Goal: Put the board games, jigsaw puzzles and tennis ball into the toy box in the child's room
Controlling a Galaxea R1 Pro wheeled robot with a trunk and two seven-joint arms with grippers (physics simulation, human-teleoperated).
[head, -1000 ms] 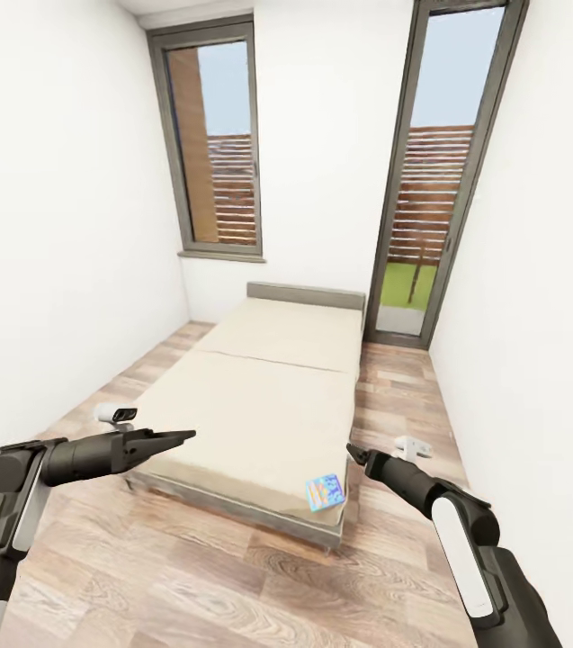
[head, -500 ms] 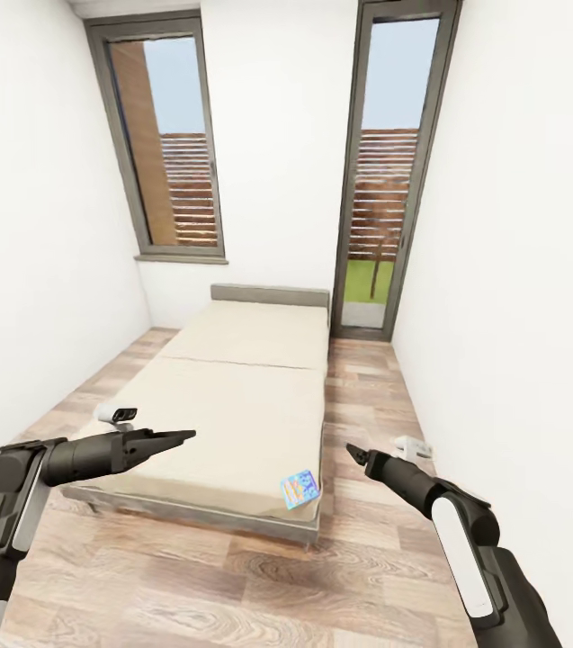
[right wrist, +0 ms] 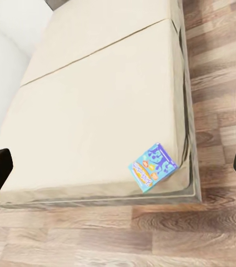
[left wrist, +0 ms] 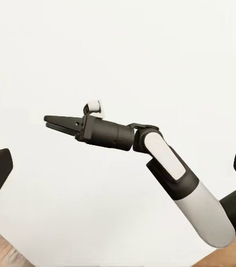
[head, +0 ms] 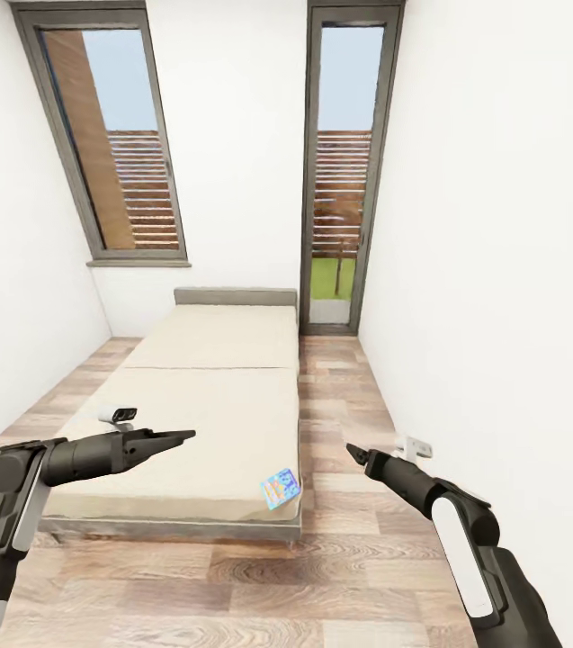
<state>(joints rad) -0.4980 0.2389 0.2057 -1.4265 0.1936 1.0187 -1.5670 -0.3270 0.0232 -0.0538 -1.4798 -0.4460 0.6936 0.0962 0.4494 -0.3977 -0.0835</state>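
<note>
While a board game (head: 281, 489) lies at the bed's (head: 205, 405) near corner, left claw (head: 183, 437) and right claw (head: 351, 449) hang open, empty.

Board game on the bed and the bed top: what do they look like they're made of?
The board game looks like a thin cardboard box with a glossy blue and orange printed cover. The bed top looks like matte cream fabric, with a seam across it. Being a render, both are guesses.

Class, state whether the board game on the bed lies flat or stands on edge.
Flat: the board game lies cover up on the bed, near its foot corner.
</note>
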